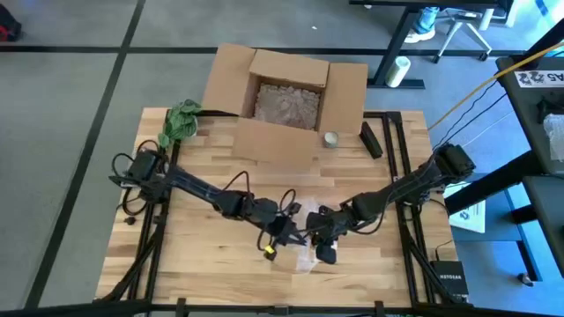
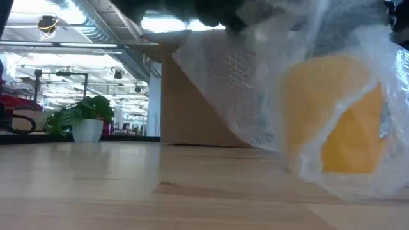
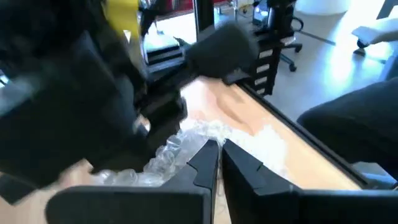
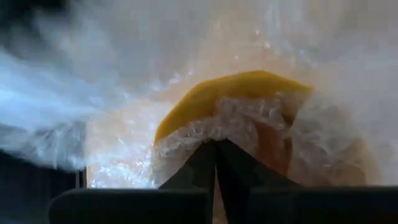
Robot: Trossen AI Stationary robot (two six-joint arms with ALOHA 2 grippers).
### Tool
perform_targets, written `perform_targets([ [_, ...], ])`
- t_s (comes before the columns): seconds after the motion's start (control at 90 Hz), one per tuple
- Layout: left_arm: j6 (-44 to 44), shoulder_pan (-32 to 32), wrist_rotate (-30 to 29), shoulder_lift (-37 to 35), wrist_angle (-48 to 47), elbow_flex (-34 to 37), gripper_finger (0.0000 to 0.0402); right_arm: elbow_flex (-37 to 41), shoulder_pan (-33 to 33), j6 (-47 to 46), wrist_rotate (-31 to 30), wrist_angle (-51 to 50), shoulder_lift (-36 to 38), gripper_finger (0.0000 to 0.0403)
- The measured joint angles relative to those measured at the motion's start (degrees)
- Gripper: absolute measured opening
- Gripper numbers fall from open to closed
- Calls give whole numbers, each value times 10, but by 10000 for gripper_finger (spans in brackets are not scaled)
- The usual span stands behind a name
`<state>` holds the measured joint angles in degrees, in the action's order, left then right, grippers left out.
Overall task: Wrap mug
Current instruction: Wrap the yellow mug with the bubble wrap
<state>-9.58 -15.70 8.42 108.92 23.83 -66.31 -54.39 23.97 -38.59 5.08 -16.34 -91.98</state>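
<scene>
Yellow mug (image 2: 339, 121) sits in front of cardboard box (image 1: 286, 97), bubble wrap (image 2: 255, 96) draped over it. Right gripper (image 4: 216, 149) pinches wrap against mug, keeping cover tight. Left gripper (image 3: 220, 152) clenched on wrap edge beside mug.

Grey floor (image 1: 70, 114), office chair (image 1: 463, 31), ceiling lights (image 2: 70, 61).

Right gripper (image 4: 216, 149) fingers pressed together, pinching a fold of clear bubble wrap (image 4: 249, 124) against the yellow mug (image 4: 236, 87); more wrap filling the rest.
</scene>
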Motion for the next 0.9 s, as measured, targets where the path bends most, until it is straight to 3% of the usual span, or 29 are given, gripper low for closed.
perform_targets([
  [0.556,13,18,52,109,-3,-78,0,-19,7,17,-6,-13,0,0],
  [0.9,23,22,55,114,-8,-78,0,-115,24,33,-55,-157,-1,0],
])
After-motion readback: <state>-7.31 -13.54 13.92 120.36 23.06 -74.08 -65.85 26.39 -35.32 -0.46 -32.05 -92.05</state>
